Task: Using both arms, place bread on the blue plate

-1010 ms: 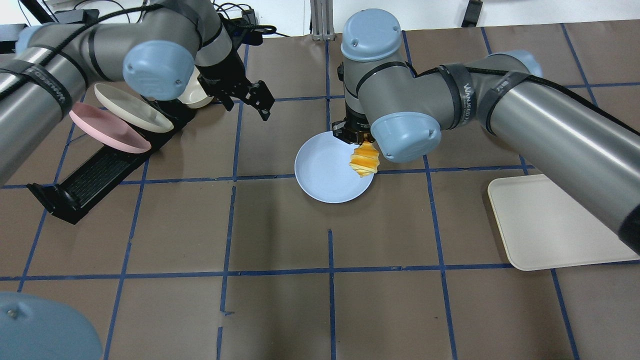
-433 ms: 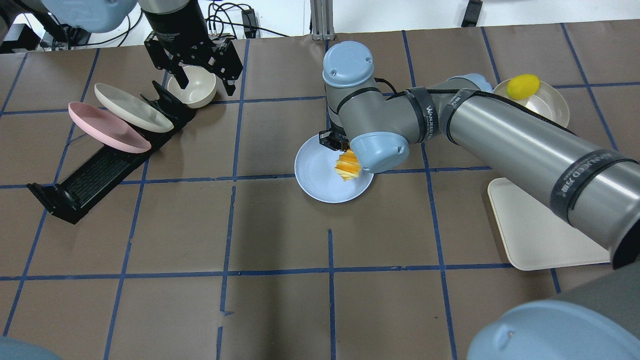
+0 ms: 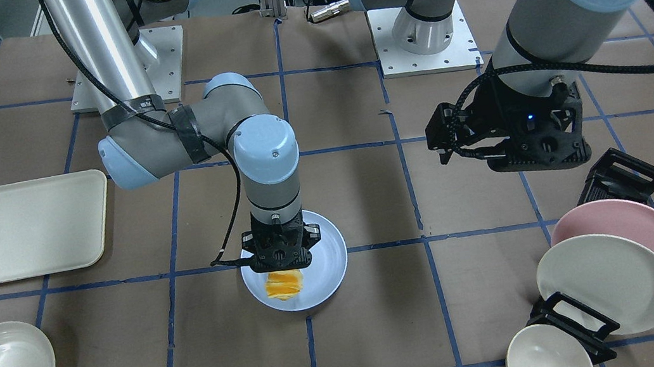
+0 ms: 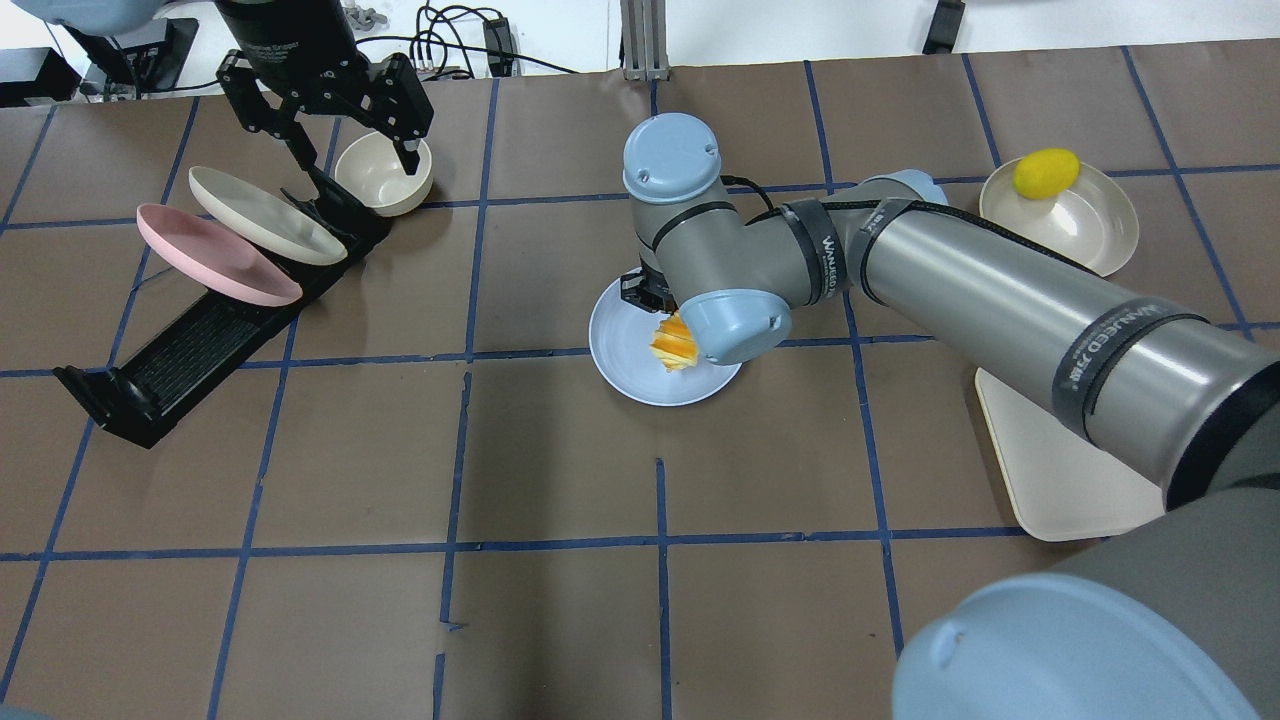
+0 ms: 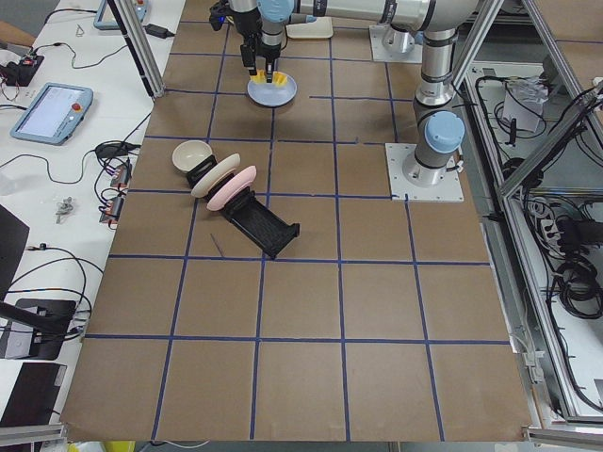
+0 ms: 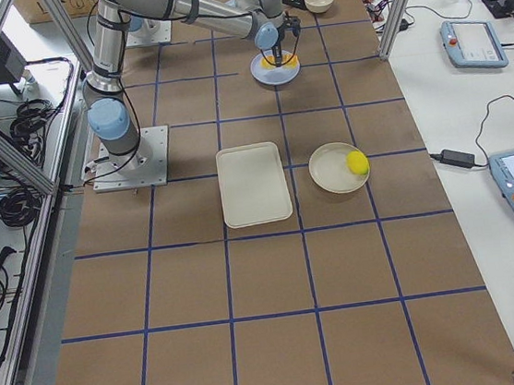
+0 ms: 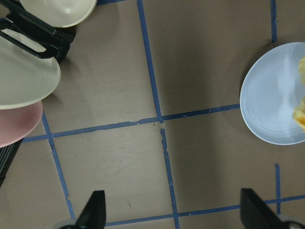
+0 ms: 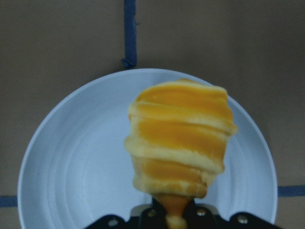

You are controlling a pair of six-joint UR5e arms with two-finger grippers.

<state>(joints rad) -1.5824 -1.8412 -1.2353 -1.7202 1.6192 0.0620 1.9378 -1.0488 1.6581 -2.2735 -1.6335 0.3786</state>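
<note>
The bread [image 4: 672,345], striped orange and cream, hangs from my right gripper [image 3: 282,260], which is shut on one end of it. It is over the middle of the blue plate [image 4: 625,350], low; I cannot tell whether it touches. The right wrist view shows the bread [image 8: 181,143] in front of the plate [image 8: 71,167]. My left gripper [image 4: 352,160] is open and empty, high above the bare table between the rack and the blue plate. The left wrist view shows its fingertips [image 7: 95,210] wide apart and the plate [image 7: 271,105] at the right.
A black rack [image 4: 200,345] at the left holds a pink plate [image 4: 215,255] and a cream plate [image 4: 265,215]. A cream tray [image 4: 1060,460] lies at the right. A lemon [image 4: 1046,172] sits in a cream dish [image 4: 1090,225] at the far right.
My right gripper has carried the bread left from the plate's right rim to over its middle, and lower. My left arm has drawn back left, up over the bare table.
</note>
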